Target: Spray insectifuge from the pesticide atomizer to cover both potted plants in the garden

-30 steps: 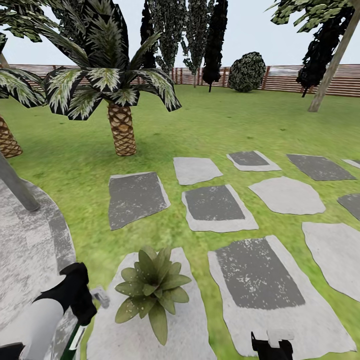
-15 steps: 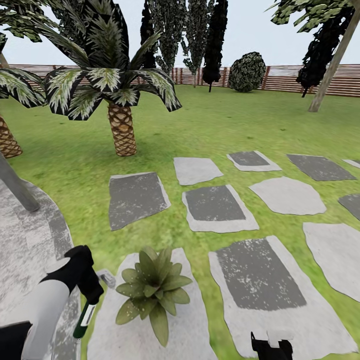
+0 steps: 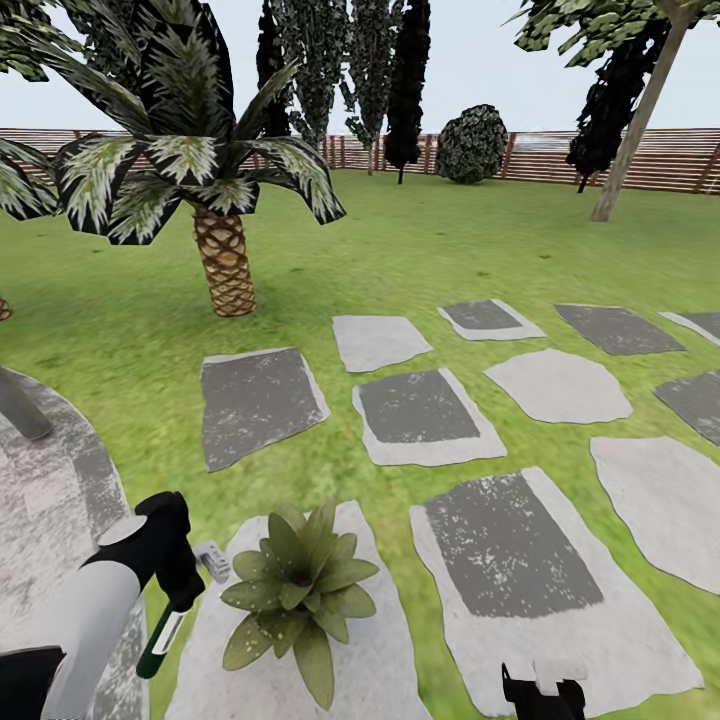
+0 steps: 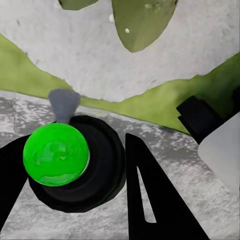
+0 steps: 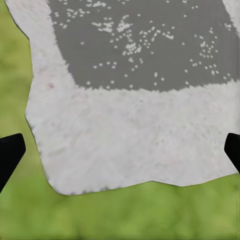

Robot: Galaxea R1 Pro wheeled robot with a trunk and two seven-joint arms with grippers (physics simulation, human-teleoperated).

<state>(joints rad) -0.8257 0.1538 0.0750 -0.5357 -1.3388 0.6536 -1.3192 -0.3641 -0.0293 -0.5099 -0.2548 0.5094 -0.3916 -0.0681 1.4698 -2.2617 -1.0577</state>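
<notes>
Holding: the left gripper (image 3: 180, 592) has its fingers closed on the pesticide atomizer (image 3: 163, 636), the dark-green bottle hanging tilted below them.
Bottle between the fingers: in the left wrist view the black left gripper (image 4: 80, 170) flanks the pesticide atomizer (image 4: 75, 160) on both sides, its bright green end (image 4: 56, 154) facing the camera and the grey nozzle (image 4: 63, 104) pointing past the fingertips at the ground.
Plant: a low olive-green rosette just beside the fingers, on a pale stepping stone (image 3: 380, 660); two of its leaves (image 4: 142, 22) show beyond the nozzle.
Ground under the left fingers: a strip of lawn (image 4: 150, 102) between the stepping stone and the round grey paved patch (image 3: 50, 520).
Right gripper (image 3: 543, 692): low by the frame edge; in its wrist view the fingers (image 5: 10, 152) stand wide apart, nothing between them, over a grey stone (image 5: 135, 100) and grass.
Beyond: a palm (image 3: 222, 240), more stones, a brown fence (image 3: 660, 160).
</notes>
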